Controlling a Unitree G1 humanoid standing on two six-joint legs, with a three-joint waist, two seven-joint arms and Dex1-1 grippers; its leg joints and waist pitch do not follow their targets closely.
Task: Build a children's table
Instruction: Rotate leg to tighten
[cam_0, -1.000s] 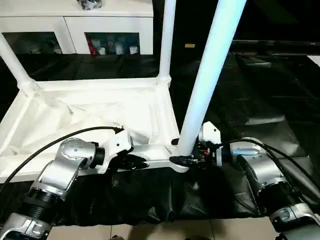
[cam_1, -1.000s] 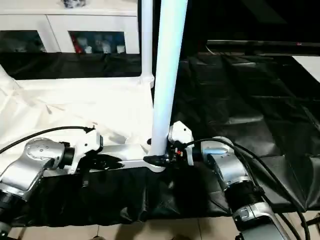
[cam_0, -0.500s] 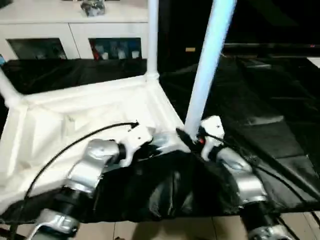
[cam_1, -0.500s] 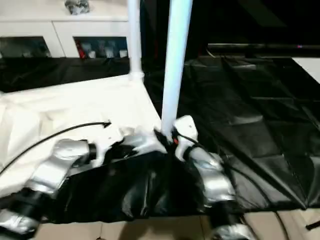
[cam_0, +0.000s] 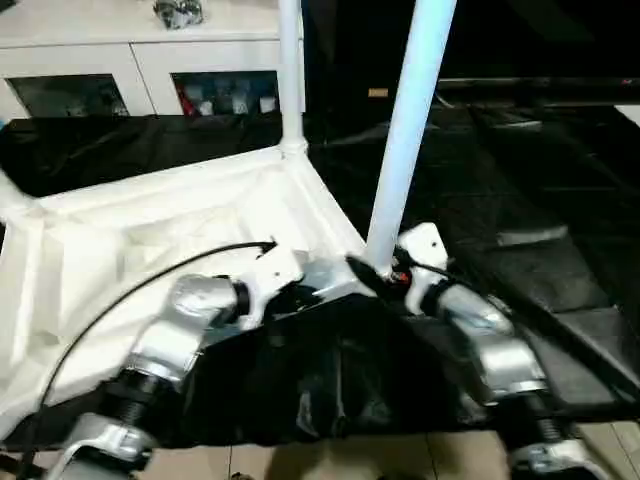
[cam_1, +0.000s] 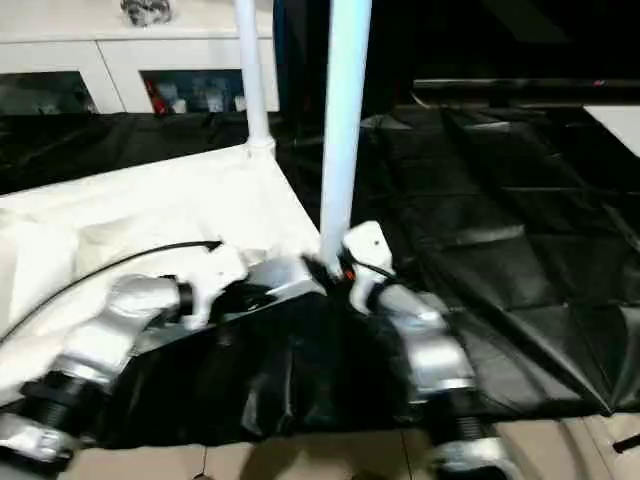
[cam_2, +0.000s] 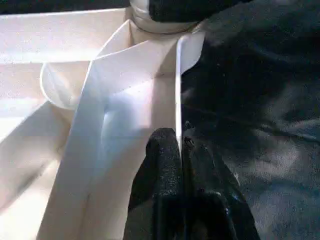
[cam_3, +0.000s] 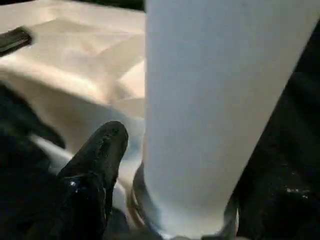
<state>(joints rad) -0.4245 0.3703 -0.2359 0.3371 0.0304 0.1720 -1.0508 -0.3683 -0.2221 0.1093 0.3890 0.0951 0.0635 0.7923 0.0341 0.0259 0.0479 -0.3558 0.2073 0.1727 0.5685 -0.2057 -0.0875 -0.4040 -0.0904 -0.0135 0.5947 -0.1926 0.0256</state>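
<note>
The children's table lies upside down: a white tabletop with its ribbed underside facing up. One white leg stands in the near right corner socket and another leg in the far corner. My left gripper is shut on the tabletop's thin near rim, close to that corner. My right gripper is open at the foot of the near leg. Its one visible finger stands a little off the tube; the other is hidden behind the leg.
A white cabinet with glass doors stands along the back. Black cloth covers the surface under and to the right of the tabletop. Pale floor tiles show at the near edge. A black cable loops from my left arm.
The view has shifted. The tabletop's near right corner has swung away and a little right with both grippers at it, and the near leg now stands straighter.
</note>
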